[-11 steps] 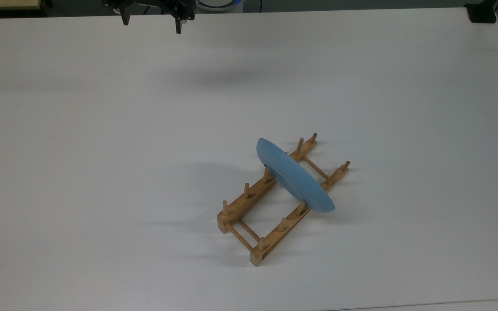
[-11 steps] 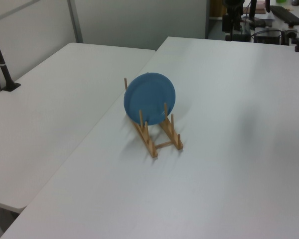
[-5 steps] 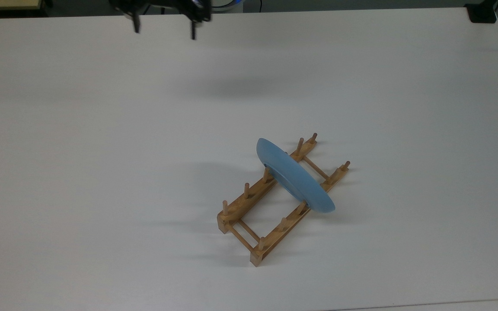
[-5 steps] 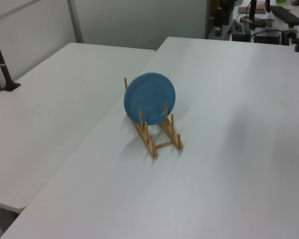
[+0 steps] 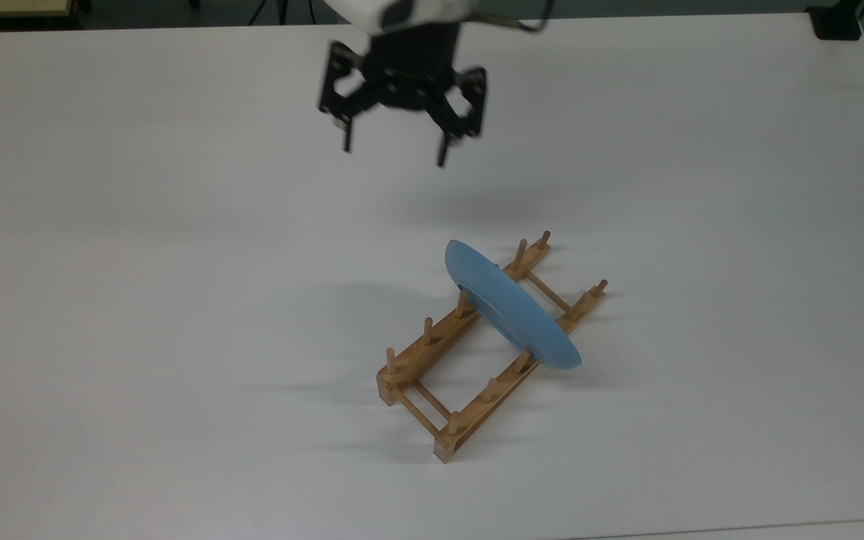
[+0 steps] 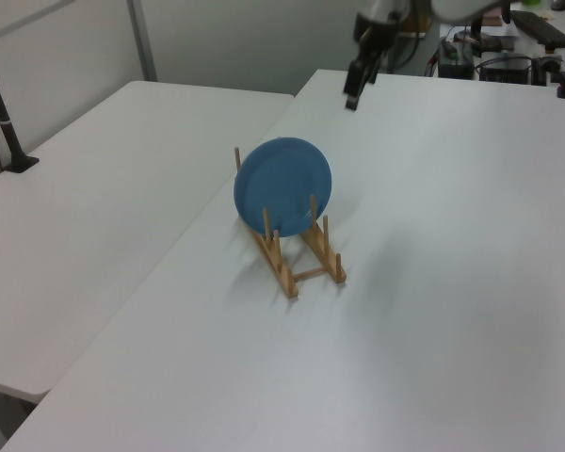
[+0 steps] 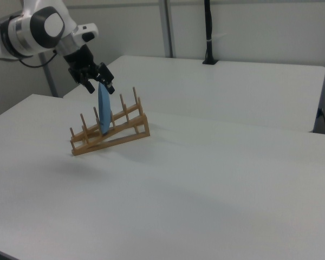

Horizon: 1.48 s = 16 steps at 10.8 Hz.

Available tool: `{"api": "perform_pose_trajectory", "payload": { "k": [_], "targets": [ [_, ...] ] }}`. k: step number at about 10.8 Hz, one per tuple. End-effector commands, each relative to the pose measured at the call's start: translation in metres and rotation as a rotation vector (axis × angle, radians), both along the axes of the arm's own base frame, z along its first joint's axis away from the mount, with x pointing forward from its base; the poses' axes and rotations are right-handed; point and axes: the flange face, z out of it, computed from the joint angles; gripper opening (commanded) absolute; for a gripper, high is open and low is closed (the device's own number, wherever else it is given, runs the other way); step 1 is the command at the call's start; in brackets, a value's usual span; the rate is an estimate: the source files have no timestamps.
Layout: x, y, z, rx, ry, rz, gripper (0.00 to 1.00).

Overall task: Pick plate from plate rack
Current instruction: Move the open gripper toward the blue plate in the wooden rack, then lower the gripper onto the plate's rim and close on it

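My gripper (image 5: 394,154), fingers spread and empty, hangs upper centre of the top view. Clipping the light-blue plate (image 5: 511,306) off-centre could topple the wooden plate rack (image 5: 432,345).

The plate (image 5: 511,307) is round, matte light blue, standing on edge in the rack (image 5: 432,394); it leans slightly, seemingly against pegs, nearer the rack's far right end in the top view; the rack is low, light-brown wood, two pegged rails joined by thin crossbars, lying diagonally.
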Motion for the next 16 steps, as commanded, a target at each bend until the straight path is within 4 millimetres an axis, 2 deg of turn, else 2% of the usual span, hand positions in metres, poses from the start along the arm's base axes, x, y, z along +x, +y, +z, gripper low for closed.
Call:
{"api": "perform_pose_trajectory", "payload": {
  "k": [1, 2, 3, 4, 5, 8, 10, 15, 16],
  "targets": [
    [0.012, 0.051, -0.031, -0.032, -0.073, -0.036, 0.94],
    [0.016, 0.065, -0.045, -0.038, -0.094, -0.04, 0.86],
    [0.024, 0.076, -0.05, -0.062, -0.13, -0.034, 0.71],
    [0.032, 0.076, -0.058, -0.085, -0.146, -0.044, 0.58],
    [0.04, 0.074, -0.06, -0.09, -0.155, -0.052, 0.56],
    [0.045, 0.08, -0.073, -0.108, -0.168, -0.03, 0.48],
    [0.045, 0.081, -0.074, -0.108, -0.167, -0.028, 0.42],
    [0.043, 0.085, -0.071, -0.112, -0.168, -0.021, 0.41],
    [0.042, 0.088, -0.071, -0.113, -0.168, -0.016, 0.38]
  ]
}}
